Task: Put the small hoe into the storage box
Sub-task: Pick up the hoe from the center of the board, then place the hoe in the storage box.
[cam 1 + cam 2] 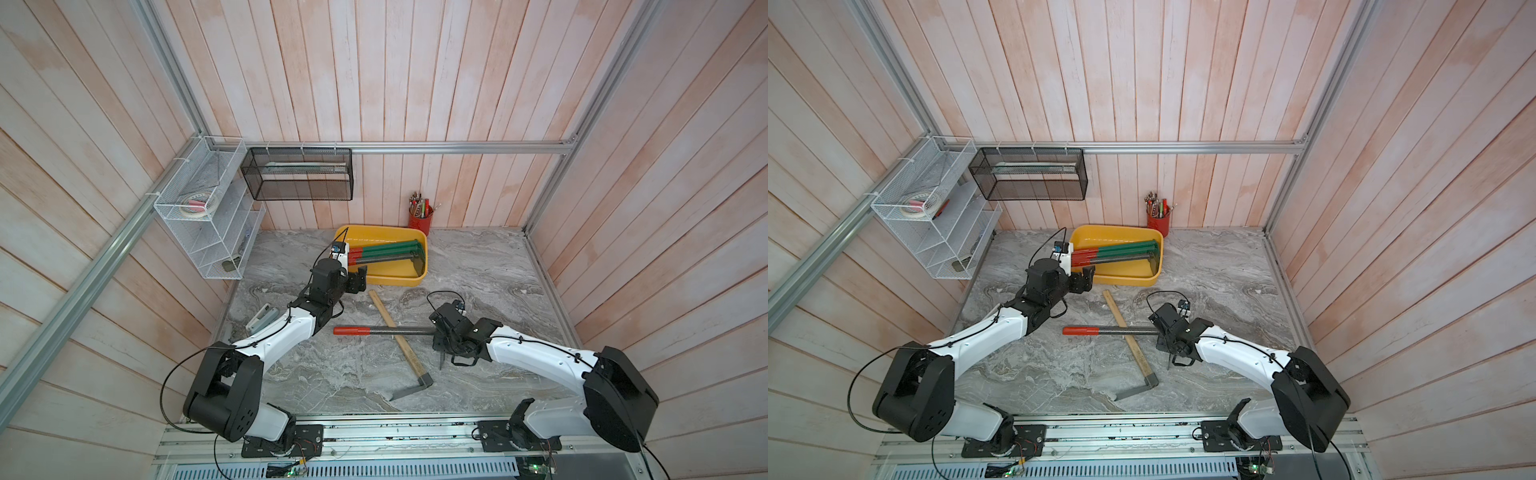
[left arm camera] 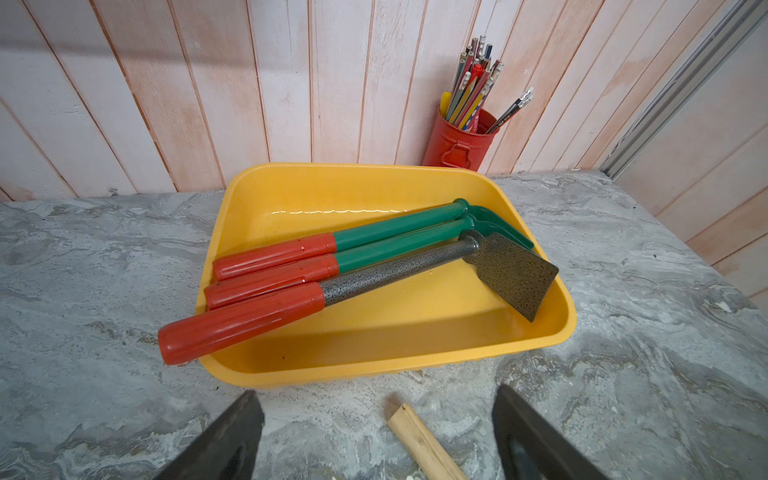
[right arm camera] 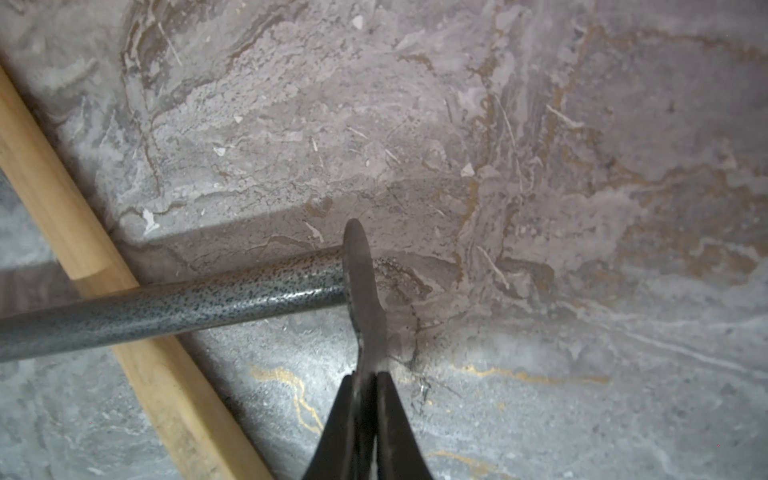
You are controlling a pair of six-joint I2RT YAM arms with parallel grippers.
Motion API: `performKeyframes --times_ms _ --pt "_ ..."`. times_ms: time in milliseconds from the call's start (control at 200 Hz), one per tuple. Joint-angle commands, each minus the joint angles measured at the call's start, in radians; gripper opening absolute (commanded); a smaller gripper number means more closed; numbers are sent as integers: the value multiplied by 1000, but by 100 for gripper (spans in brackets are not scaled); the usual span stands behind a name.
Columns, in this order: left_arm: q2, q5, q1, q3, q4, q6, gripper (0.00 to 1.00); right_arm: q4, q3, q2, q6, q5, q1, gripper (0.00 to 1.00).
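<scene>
the right pincer (image 3: 365, 380) clamps the thin blade of the speckled grey small hoe (image 3: 199, 301), while the left pincer (image 2: 376, 399) gapes by the glossy yellow storage box (image 2: 415, 368).

Red-gripped small hoe (image 1: 395, 330) is outside, near the yellow storage box (image 1: 399, 280).

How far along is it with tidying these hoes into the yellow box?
Done: three hoes lie in the box. In hand: the right gripper grips the grey hoe by its blade, out on the table. Left: moving it to the box; a wooden hoe lies out too. The left gripper is open, empty.
</scene>
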Motion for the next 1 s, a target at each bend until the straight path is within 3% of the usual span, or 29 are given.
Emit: performKeyframes --times_ms 0,65,275,520,710,865,995 --pt "-23 3 -1 7 -17 14 88 47 16 31 -110 -79 -26 5" --pt "-24 3 -9 9 -18 20 88 58 17 36 -136 -101 -44 0" --pt "-35 1 -38 33 -45 62 88 38 59 40 -222 -109 -99 0" --pt "-68 41 -117 42 -105 257 88 -106 235 32 -408 -71 -206 0" --pt "-100 31 -195 6 -109 376 74 -186 410 56 -550 -6 -272 0" --pt "-119 93 -223 28 -152 429 74 -210 538 103 -638 50 -307 0" --pt "-101 78 -230 63 -232 499 77 -198 602 122 -683 47 -314 0"
